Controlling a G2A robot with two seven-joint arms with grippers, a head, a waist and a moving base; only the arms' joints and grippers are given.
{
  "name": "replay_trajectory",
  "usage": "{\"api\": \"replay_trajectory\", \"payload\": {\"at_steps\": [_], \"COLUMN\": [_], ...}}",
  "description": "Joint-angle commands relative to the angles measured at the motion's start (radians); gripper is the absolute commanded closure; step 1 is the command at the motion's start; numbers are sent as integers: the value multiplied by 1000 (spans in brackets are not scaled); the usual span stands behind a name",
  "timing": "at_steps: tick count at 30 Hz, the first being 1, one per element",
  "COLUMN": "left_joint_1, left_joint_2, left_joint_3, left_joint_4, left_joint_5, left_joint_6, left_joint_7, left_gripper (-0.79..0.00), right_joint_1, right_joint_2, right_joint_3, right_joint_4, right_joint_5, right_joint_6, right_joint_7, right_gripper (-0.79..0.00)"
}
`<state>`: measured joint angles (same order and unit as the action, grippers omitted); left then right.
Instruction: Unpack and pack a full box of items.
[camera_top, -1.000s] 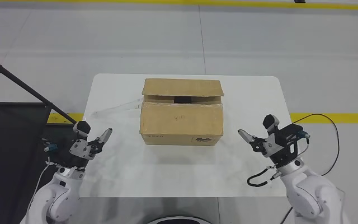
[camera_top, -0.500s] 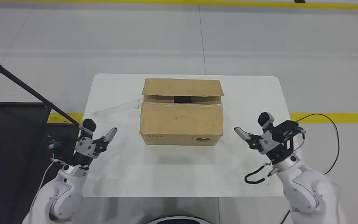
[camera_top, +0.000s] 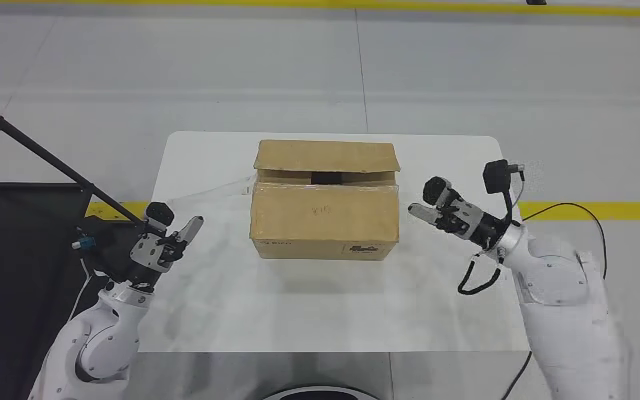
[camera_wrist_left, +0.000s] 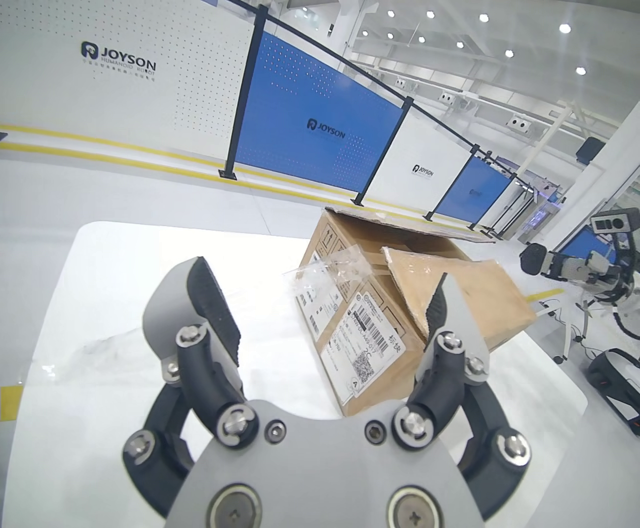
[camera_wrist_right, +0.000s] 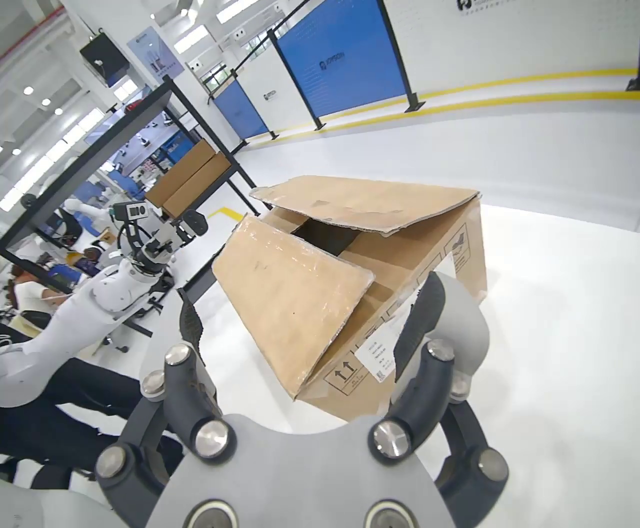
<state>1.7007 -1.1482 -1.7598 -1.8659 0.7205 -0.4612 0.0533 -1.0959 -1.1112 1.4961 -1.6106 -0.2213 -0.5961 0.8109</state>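
Opening comes first, I judge: the box (camera_top: 324, 215) sits centred on the desk (camera_top: 455, 165), its 2 top flaps loosely closed. The left tool (camera_top: 178, 230) and right tool (camera_top: 424, 203) flank it, both open and empty. Next, each needs a flap edge to lift.

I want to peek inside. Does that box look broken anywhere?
Yes. The cardboard box has flaps with ragged, torn edges, sitting half shut over a dark gap, and crumpled clear tape sticks out from one end.

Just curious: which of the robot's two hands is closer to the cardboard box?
The right hand, almost beside the box; the left hand sits farther from it.
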Motion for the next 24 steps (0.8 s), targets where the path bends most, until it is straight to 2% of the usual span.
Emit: {"api": "replay_trajectory", "payload": {"at_steps": [1,6,13,24], "left_joint_1": [0,0,0,0], "left_joint_2": [0,0,0,0], "left_joint_3": [0,0,0,0], "left_joint_4": [0,0,0,0], "left_joint_5": [1,1,1,1], "left_joint_6": [0,0,0,0], "left_joint_7": [0,0,0,0], "left_gripper": [-785,-785,-785,-785], "right_joint_1": [44,138,225,286], "right_joint_2": [0,-3,-8,-10], "right_joint_3": [-29,-93,-157,-218], "right_joint_4": [45,160,287,349], "right_joint_5": [34,144,243,381], "right_joint_6": [18,26,-6,-76], "right_joint_7": [45,134,193,273], "right_gripper": [-785,-785,-785,-785]}}
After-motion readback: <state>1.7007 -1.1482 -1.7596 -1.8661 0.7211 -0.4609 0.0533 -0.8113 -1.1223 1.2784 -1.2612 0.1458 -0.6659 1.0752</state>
